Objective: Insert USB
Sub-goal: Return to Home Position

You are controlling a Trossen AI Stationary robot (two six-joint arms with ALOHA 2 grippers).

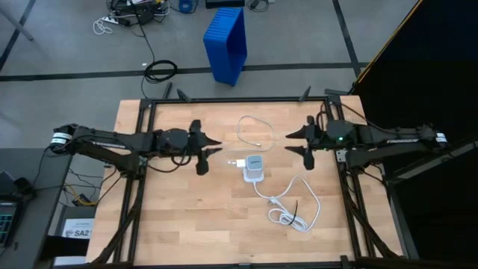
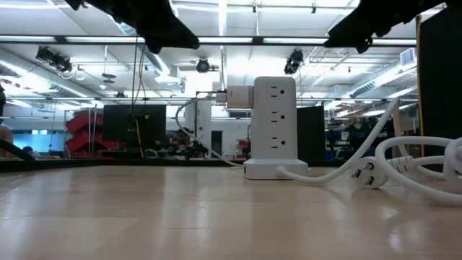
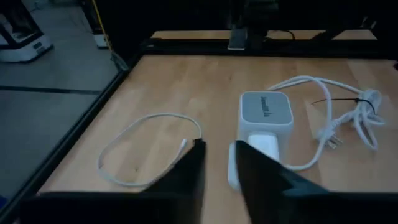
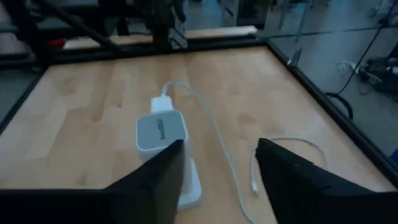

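The USB (image 1: 249, 130) is a thin white cable lying in a loose loop on the table, its plug end (image 1: 258, 144) pointing toward the right. In the left wrist view the USB (image 3: 142, 149) lies beside my fingers, with its plug (image 3: 182, 144) close to them. The white charger block (image 1: 255, 166) stands upright on the table, with a small white adapter (image 1: 237, 162) in its left side. My left gripper (image 1: 210, 153) hovers nearly closed to the left of the block. My right gripper (image 1: 297, 146) hovers open to its right. Both are well above the table and touch nothing.
A thicker white cord (image 1: 293, 211) runs from the block toward the near right and lies coiled there, tied with a dark band. A black frame (image 1: 224, 99) borders the table. Bare wood shows on the near left. A blue bin (image 1: 226, 43) stands on the floor beyond.
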